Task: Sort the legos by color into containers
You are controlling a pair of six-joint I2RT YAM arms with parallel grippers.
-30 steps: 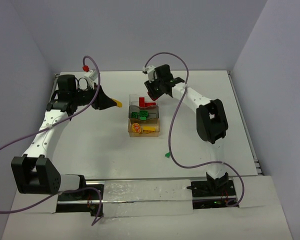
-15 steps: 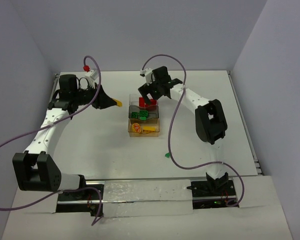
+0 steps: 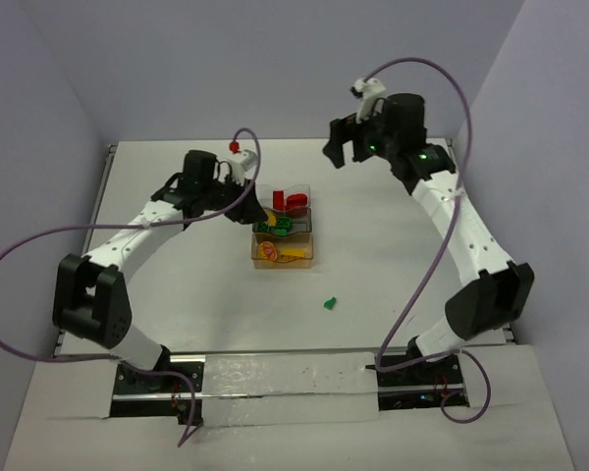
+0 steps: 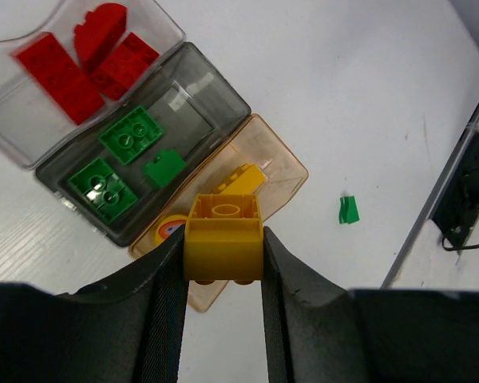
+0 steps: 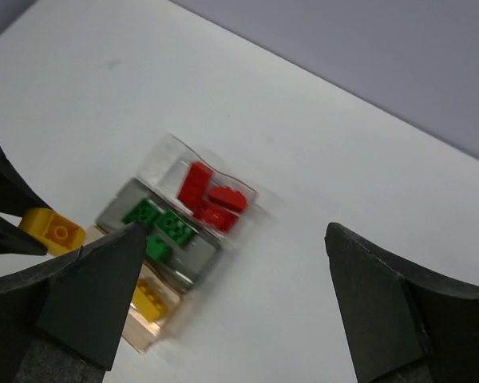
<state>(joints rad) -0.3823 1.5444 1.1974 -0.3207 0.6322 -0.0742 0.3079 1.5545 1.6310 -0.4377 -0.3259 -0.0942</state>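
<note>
My left gripper (image 4: 222, 238) is shut on a yellow lego (image 4: 223, 251) and hangs over the near edge of the amber container (image 4: 281, 171), which holds yellow legos. In the top view this gripper (image 3: 257, 213) is at the left side of the container row. The smoky grey container (image 4: 201, 102) holds three green legos and the clear container (image 4: 164, 29) holds red ones. My right gripper (image 3: 342, 152) is open and empty, raised behind and to the right of the containers; in its own view (image 5: 233, 230) nothing sits between its fingers. One green lego (image 3: 329, 303) lies loose on the table.
The three containers (image 3: 285, 228) stand in a row at the table's middle. The loose green lego (image 4: 348, 210) lies on bare white table in front of them. Purple cables loop from both arms. Grey walls close the table on three sides.
My left arm has swung right from the table's left side to the containers, carrying the yellow lego. The right gripper opened, left a red lego in the clear container, then rose up and right.
</note>
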